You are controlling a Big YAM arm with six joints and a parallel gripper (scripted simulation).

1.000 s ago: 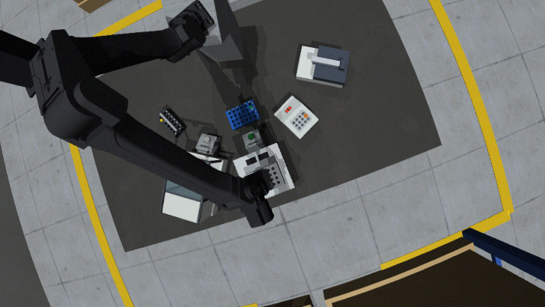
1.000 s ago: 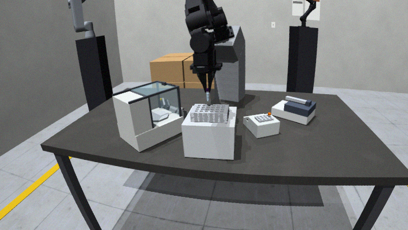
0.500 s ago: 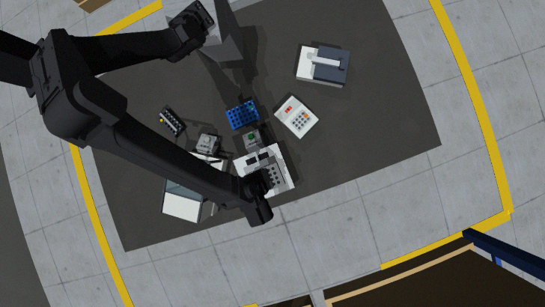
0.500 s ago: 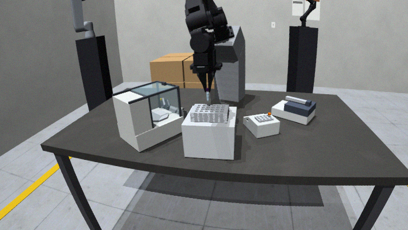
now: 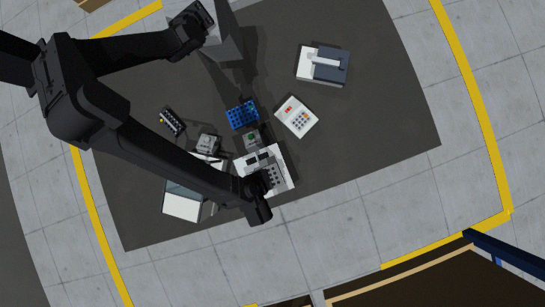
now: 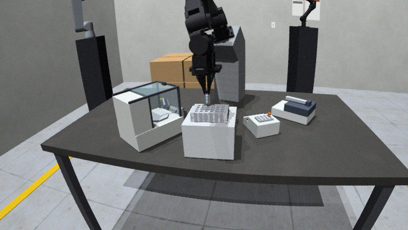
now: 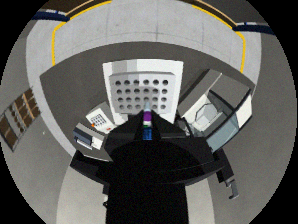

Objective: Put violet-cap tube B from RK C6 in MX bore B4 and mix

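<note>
My gripper (image 6: 206, 92) points straight down over the mixer MX (image 6: 209, 131) and is shut on tube B (image 6: 206, 98), a clear tube with a violet cap. The tube hangs upright with its lower end at the grey bore block (image 6: 209, 113), near the block's far row; I cannot tell how deep it sits. In the wrist view the violet cap (image 7: 147, 117) shows between my fingers at the near edge of the bore block (image 7: 145, 92). In the overhead view my wrist (image 5: 256, 186) covers part of the mixer (image 5: 263, 166). The blue rack RK (image 5: 242, 114) stands nearer the arm's base.
The balance BAL with its glass hood (image 6: 148, 113) stands close to the mixer's left. The dry block DB (image 6: 261, 124) and spectrophotometer SP (image 6: 294, 113) stand to its right. The magnet block MG (image 5: 171, 120) and a small grey unit with a green top (image 5: 251, 138) lie behind.
</note>
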